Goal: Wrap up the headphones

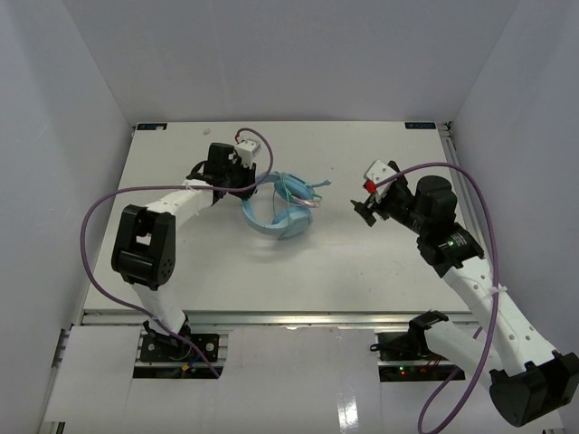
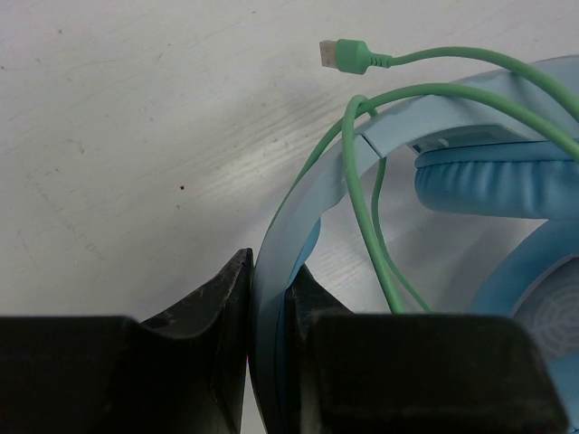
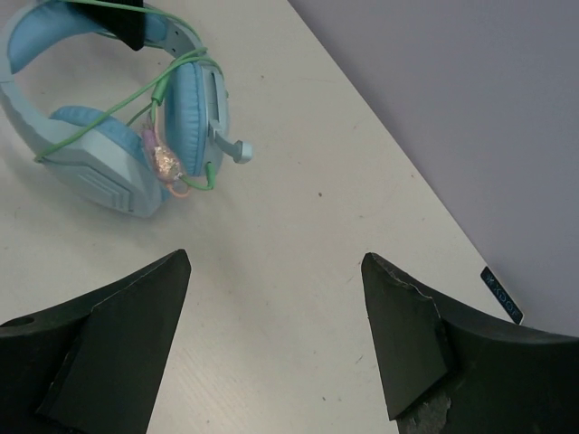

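The light blue headphones (image 1: 276, 217) are held up above the middle of the white table (image 1: 362, 262), with the pale green cable (image 2: 362, 208) looped around the headband and cups. Its plug (image 2: 342, 54) sticks out free in the air. My left gripper (image 2: 269, 280) is shut on the headband (image 2: 298, 208), its jaws pinching the band from both sides. In the top view the left gripper (image 1: 242, 185) sits at the headphones' left side. My right gripper (image 3: 276, 262) is open and empty, above the table to the right of the headphones (image 3: 118, 136). In the top view the right gripper (image 1: 364, 210) is well apart from them.
Thick purple robot cables (image 1: 99, 212) arc beside both arms. White walls enclose the table on three sides, and the table's right edge (image 3: 434, 208) runs close to the right gripper. A small microphone boom (image 3: 231, 146) sticks out from one cup.
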### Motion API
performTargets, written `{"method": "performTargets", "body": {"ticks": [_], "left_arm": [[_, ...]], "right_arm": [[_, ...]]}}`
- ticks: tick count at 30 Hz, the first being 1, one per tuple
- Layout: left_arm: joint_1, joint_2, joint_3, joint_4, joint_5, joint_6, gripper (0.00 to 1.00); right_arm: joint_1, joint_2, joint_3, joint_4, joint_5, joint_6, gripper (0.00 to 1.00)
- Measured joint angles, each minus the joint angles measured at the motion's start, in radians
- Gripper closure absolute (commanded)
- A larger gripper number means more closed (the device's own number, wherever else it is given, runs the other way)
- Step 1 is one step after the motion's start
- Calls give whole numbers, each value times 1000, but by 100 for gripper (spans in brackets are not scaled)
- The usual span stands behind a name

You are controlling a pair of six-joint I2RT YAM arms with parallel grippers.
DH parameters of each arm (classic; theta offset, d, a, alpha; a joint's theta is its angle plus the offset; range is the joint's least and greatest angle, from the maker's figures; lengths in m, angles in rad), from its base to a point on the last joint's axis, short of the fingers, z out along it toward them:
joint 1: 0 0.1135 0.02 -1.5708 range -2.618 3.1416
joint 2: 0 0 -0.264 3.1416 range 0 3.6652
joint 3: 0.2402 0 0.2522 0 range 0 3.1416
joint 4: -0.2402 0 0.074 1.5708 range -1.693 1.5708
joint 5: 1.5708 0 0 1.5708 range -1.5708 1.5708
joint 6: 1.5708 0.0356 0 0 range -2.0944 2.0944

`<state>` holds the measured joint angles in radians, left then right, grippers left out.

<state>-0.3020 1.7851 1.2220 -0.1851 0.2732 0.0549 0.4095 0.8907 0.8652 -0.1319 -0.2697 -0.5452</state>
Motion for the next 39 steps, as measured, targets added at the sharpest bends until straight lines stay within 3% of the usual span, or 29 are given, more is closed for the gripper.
{"method": "performTargets", "body": {"ticks": [11,15,18,22,30,39], "left_arm": [[3,122,1,123,-99,-45,100],[4,125,-21,163,-125,-56,91],[4,127,-34,173,-138,-60,78],[5,150,-35,192,-144,-65,71],[5,175,-35,218,-151,-92,39],[7,174,-35,223,-173,-101,31]], "right_arm": [[0,-54,-69,-63,-19,35,17],[0,-56,-76,-79,-19,41,17],[0,-56,-76,-80,-20,41,17],[0,-56,-76,-80,-21,41,16],[0,-56,-78,-81,-21,41,16],[0,-59,-102,-93,-22,41,16]]}}
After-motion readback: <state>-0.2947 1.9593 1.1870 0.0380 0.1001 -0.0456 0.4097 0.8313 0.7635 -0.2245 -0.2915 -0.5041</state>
